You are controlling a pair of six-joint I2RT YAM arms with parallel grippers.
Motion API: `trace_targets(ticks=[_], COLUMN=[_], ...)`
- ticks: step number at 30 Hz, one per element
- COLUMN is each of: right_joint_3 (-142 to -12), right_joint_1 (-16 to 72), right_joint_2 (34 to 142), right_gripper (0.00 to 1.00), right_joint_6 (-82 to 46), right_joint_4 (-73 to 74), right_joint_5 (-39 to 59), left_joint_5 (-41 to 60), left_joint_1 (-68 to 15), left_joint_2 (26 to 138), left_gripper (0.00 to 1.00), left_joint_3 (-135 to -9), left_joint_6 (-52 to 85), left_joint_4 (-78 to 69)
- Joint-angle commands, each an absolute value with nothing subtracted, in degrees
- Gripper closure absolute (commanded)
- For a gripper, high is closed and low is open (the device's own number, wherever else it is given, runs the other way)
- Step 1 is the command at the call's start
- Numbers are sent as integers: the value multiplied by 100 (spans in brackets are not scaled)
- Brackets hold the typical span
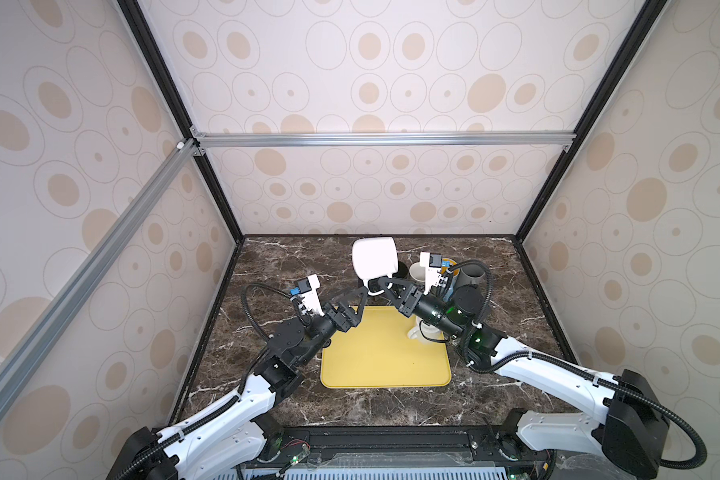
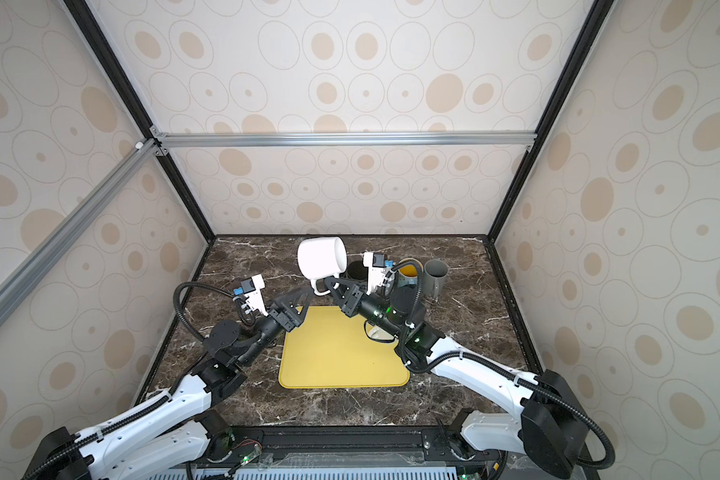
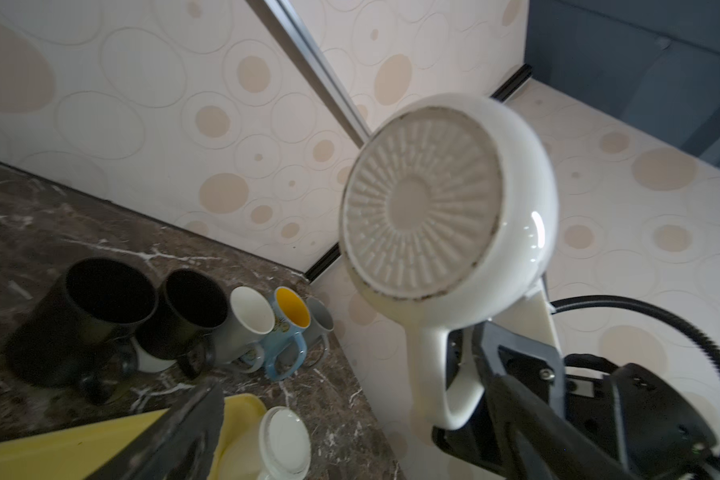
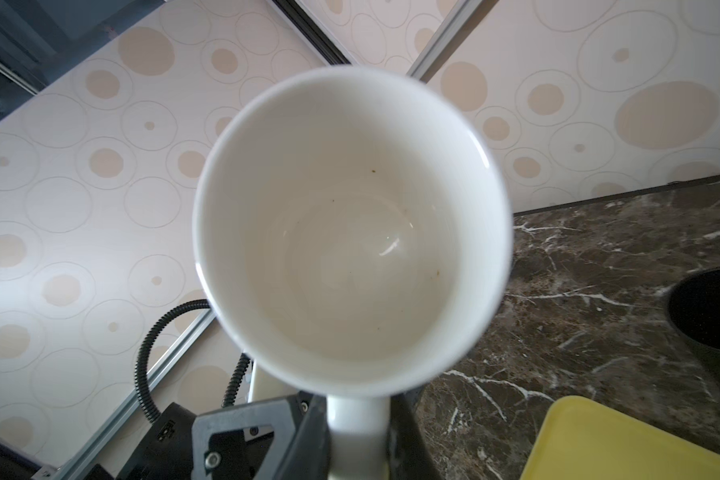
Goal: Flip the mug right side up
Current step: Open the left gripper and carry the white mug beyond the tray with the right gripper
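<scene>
Right wrist view first: the white mug (image 4: 350, 232) fills it, mouth toward the lens; your right end effector (image 1: 381, 285) is clamped on the handle (image 4: 358, 428).

And where does that leave it over your table (image 1: 267, 266)?

Lifted clear of it; in both top views you see the mug on its side in the air, base toward the left arm, mouth toward the right arm, handle hanging down.

Your left end effector (image 1: 360, 305)?

Jaws spread wide, gripping nothing; it sits near the handle, and from above you cannot tell whether a fingertip touches it; the left wrist view shows you the ribbed base (image 3: 422, 203) facing that camera.

Anything else you should note?

A cream mug (image 3: 285, 440) stands upside down on the yellow tray (image 1: 385, 365); a row of mugs (image 3: 109, 299) stands upright near the back wall.
</scene>
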State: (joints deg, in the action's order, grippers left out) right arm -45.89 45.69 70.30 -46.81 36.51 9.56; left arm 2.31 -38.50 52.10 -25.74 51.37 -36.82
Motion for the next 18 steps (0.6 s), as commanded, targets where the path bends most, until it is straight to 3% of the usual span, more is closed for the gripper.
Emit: trace_targets(ticks=[1, 9, 18], right_joint_3=[-5133, -6243, -7941], right_joint_1=[4607, 4631, 5103], right_joint_2=[6947, 7595, 8709], right_gripper=[100, 100, 100], right_joint_6=[-4285, -3700, -2547], right_joint_4=[3455, 1736, -499], right_joint_5=[523, 553, -1181], left_joint_5=[-446, -1085, -1813], left_joint_1=[-3836, -3837, -3823], left_joint_2=[5163, 4738, 3473], left_gripper=[0, 0, 0], left_joint_3=[-2706, -3052, -2597], left_joint_6=[4626, 3905, 3420], left_joint_4=[-2709, -840, -411])
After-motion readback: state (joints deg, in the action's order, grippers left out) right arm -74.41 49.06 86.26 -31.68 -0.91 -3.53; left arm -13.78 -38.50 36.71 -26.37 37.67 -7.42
